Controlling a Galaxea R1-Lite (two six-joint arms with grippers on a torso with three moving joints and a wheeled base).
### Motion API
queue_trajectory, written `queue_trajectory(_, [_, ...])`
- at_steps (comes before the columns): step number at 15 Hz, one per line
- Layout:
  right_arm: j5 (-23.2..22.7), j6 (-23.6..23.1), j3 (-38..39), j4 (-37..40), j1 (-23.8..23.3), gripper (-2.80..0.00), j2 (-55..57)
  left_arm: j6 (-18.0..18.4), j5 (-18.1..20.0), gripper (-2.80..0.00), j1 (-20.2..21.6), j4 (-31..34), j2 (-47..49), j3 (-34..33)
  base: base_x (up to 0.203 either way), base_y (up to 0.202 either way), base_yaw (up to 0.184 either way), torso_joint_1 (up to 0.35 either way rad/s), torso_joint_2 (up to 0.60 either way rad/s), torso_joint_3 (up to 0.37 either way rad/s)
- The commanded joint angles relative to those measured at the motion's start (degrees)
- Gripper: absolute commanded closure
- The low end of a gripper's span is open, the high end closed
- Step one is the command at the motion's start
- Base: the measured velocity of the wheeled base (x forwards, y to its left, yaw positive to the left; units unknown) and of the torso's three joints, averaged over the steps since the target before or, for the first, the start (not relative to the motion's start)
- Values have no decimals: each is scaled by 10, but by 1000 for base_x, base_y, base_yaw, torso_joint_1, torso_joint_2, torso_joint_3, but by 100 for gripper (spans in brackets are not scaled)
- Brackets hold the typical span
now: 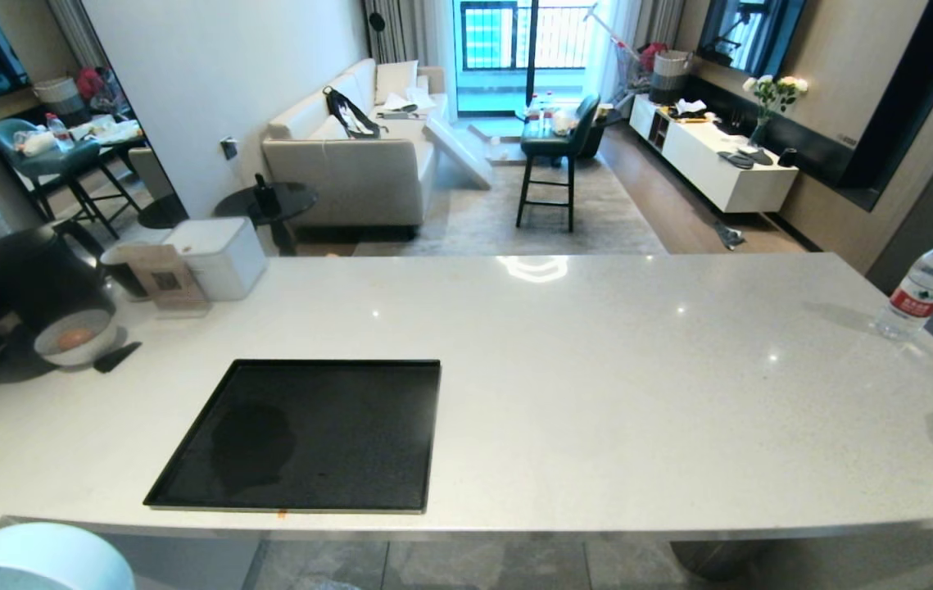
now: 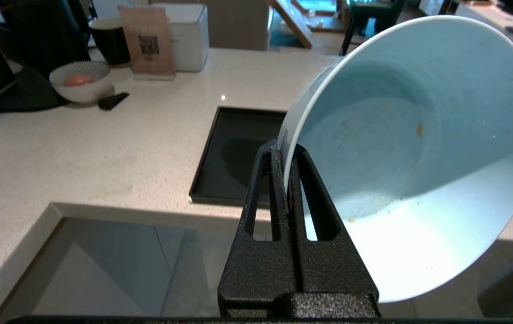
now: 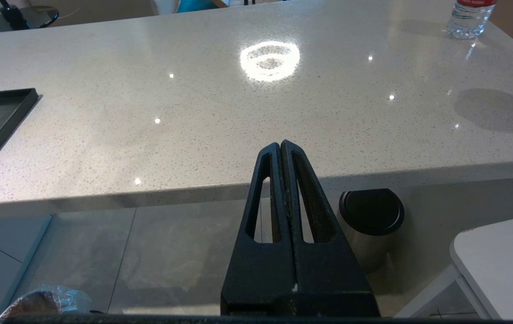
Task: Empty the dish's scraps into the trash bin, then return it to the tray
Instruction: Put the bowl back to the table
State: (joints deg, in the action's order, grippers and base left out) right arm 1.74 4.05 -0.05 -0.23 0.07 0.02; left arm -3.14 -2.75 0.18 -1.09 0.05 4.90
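Note:
My left gripper [image 2: 283, 150] is shut on the rim of the dish [image 2: 418, 148], held tipped on edge in front of the counter's near edge. The dish is pale blue inside and out. Only tiny orange specks cling inside it; the scraps themselves are out of view. The head view catches just the dish's rim [image 1: 32, 557] at the lower left corner. The black tray [image 1: 302, 434] lies bare on the counter, just beyond the dish [image 2: 238, 153]. A sliver of the trash bin [image 3: 40, 306], with its crinkled plastic liner, shows on the floor. My right gripper [image 3: 280, 144] hangs shut and holds nothing.
A greyish-white bowl [image 1: 75, 338] with an orange lump, a black kettle [image 1: 40, 270], a card stand [image 1: 167, 283] and a white box [image 1: 216, 256] crowd the counter's far left. A water bottle [image 1: 923, 287] stands far right. A steel bin [image 3: 371, 220] with a black top sits under the counter edge.

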Motion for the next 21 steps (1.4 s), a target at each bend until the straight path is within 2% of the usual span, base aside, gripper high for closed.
queue_trajectory(1, [0,0,0,0,0,0,0,0,-1,0,0,18,1,39,0,0,0,0,0,0])
queue_trajectory(5, [0,1,0,0,0,0,0,0,1,0,0,132,14,116,0,0,0,0,0,0])
queue_trajectory(8, [0,1,0,0,0,0,0,1,1,0,0,136,62,139,0,0,0,0,0,0])
queue_trajectory(16, [0,0,0,0,0,0,0,14,2,0,0,136,294,218,0,0,0,0,0,0])
queue_trajectory(18, [0,0,0,0,0,0,0,14,-1,0,-12,135,361,232,0,0,0,0,0,0])
queue_trajectory(19, [0,0,0,0,0,0,0,14,-12,0,-23,135,396,237,0,0,0,0,0,0])
queue_trajectory(21, [0,0,0,0,0,0,0,13,-68,0,-42,134,444,240,0,0,0,0,0,0])
